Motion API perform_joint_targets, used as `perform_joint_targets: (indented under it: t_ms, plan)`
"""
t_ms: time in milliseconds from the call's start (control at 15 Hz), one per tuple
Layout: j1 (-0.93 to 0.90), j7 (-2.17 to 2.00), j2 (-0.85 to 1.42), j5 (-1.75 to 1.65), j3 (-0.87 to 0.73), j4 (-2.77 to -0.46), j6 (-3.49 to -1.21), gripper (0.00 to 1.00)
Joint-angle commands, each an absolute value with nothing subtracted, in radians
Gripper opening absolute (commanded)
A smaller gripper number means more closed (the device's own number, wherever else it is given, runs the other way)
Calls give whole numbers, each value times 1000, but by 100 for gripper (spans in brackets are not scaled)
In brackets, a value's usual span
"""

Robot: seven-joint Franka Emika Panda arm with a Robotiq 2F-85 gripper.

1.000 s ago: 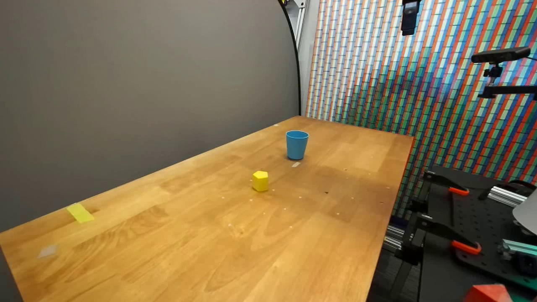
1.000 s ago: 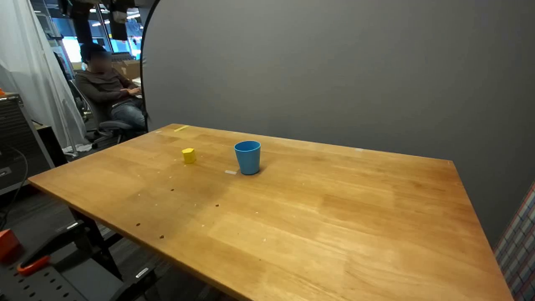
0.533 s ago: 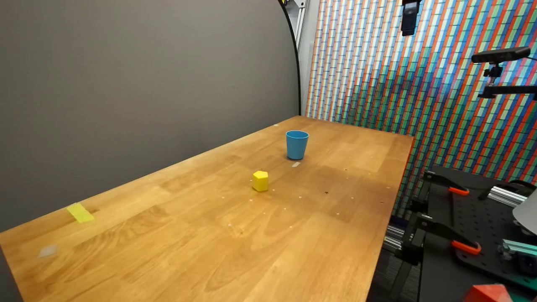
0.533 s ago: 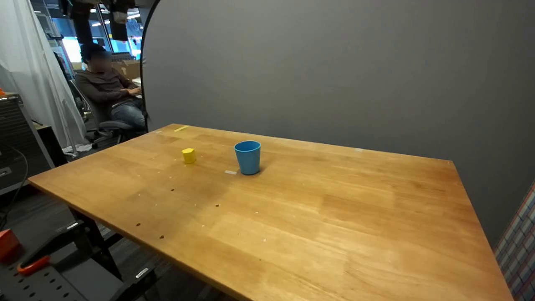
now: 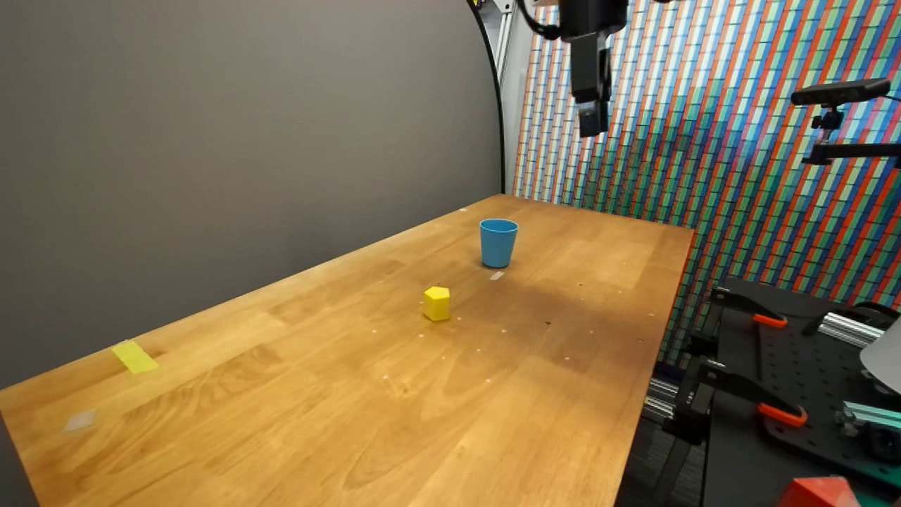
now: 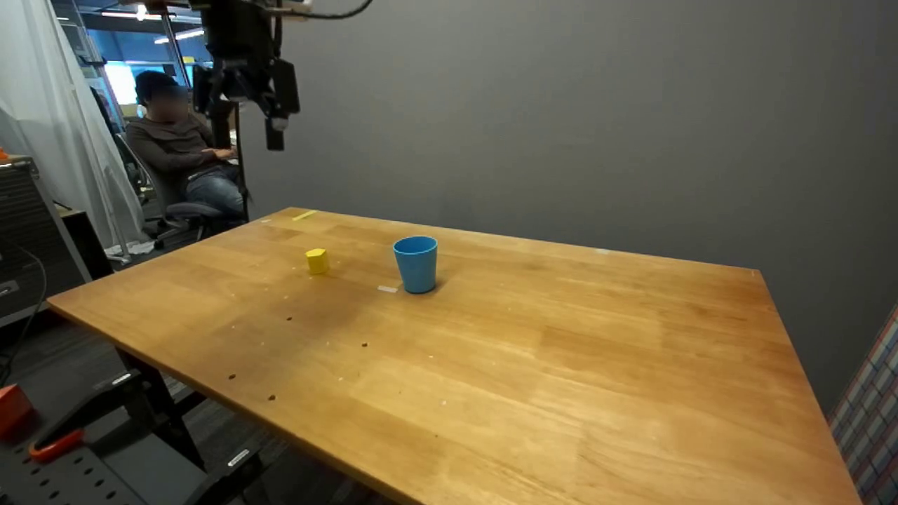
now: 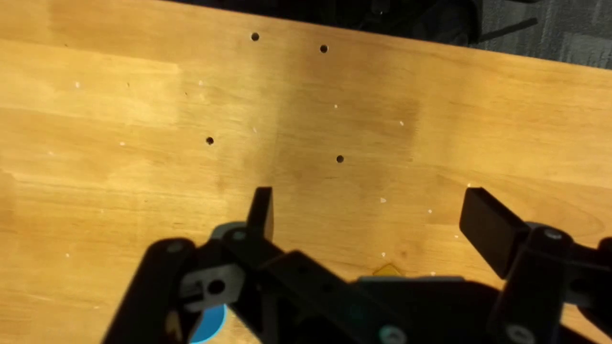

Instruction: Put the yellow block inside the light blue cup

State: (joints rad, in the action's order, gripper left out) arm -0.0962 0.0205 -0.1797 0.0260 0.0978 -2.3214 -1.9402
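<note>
The yellow block (image 5: 436, 304) stands on the wooden table, and it also shows in an exterior view (image 6: 317, 261). The light blue cup (image 5: 498, 245) stands upright a short way from the block, its round rim up; it also shows in an exterior view (image 6: 417, 268). My gripper (image 6: 248, 133) hangs high above the table, well clear of both, and also shows in an exterior view (image 5: 593, 120). In the wrist view my gripper (image 7: 372, 215) has its fingers wide apart with only table between them. There the block (image 7: 388, 271) and the cup (image 7: 211, 323) are mostly hidden behind the gripper body.
The wooden table (image 5: 394, 422) has small holes and white specks. A flat yellow tape scrap (image 5: 135, 357) lies near its edge. A grey backdrop (image 6: 561, 126) stands along one side. Black clamps with orange parts (image 5: 781, 414) sit on a base beside the table. A person (image 6: 179, 147) sits behind.
My gripper has come down and further into both exterior views, moving over the table, and its shadow on the table has shifted. The block and the cup have not moved.
</note>
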Motion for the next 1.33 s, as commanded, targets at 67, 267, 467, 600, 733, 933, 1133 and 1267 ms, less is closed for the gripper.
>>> perform_joint_targets:
  t_ms: [67, 267, 467, 600, 733, 933, 1133, 1267]
  plan:
    - [-122, 36, 146, 49, 125, -2099, -2028, 100]
    - [-145, -9, 338, 38, 141, -1967, -2093, 100]
    - [-179, -75, 496, 39, 144, -1863, -2159, 100]
    - [-206, -115, 584, 34, 140, -1793, -2183, 100]
    - [-222, -141, 645, 39, 136, -1739, -2192, 100]
    - [-253, -194, 712, 16, 115, -1675, -2194, 100]
    - [-283, -270, 735, -13, 76, -1649, -2205, 100]
    - [-296, -316, 739, -30, 52, -1642, -2213, 100]
